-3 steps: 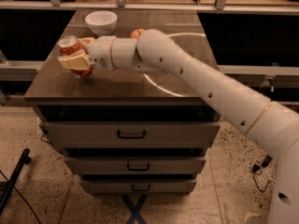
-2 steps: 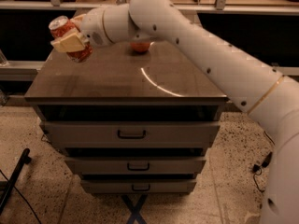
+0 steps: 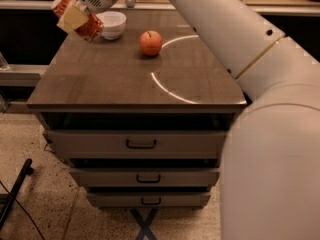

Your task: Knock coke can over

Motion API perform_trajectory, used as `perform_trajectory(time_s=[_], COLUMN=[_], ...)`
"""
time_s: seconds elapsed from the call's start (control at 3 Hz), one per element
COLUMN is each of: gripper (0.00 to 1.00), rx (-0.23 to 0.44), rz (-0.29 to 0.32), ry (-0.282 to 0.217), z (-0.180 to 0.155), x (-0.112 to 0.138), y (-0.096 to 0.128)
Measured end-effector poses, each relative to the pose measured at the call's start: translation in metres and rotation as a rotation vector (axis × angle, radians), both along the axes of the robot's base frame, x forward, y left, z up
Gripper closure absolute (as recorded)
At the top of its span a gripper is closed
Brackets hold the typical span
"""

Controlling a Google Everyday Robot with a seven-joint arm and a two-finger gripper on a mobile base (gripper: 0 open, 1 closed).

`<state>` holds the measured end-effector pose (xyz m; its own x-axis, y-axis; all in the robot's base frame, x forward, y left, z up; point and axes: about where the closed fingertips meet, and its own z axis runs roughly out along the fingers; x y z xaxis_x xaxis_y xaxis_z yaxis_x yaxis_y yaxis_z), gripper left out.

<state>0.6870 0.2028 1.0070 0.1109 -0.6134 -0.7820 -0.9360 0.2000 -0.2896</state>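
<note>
Holds the small red-orange aluminium coke can (image 3: pixel 90 28) in the two-finger end effector (image 3: pixel 75 18), clamped shut around its middle, with one tan pad (image 3: pixel 72 18) flat across the white lettering. Carries it tilted, silver top rim up and to the left, over the far left corner of the dark brown counter (image 3: pixel 110 79). Appears lifted clear of the surface, though no telling for certain about contact at the lower end. Overlaps the rim of the round white ceramic bowl (image 3: pixel 114 24) in this view, so probably just beside it or in front of it. Leaves the round orange-red apple (image 3: pixel 150 42) apart, toward the middle of the far edge.

Not yet knocked over: gripped in the air, not lying on its side. Main hazards from here:

- Letting go this close to the corner: could drop past the left or far edge, or land, roll and go over.
- Lowering or swinging toward the right: could strike the bowl and shove it along the far edge.
- Squeezing hard on thin aluminium: likely to dent further, or to slip out of the tilted grip early.
- Sweeping the thick white arm (image 3: pixel 235 39) low across the far edge: could nudge the apple into rolling.

Safer, probably, to bring it inward from the corner before releasing or tipping.
</note>
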Motion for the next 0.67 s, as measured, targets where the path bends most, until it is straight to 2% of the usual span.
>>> perform_trajectory(time_s=[0.33, 0.67], gripper=[1.0, 1.0], rx=[-0.29, -0.484], rz=[-0.096, -0.121], ry=[0.122, 0.258], z=[-0.06, -0.105], x=[0.016, -0.003], y=[-0.067, -0.118])
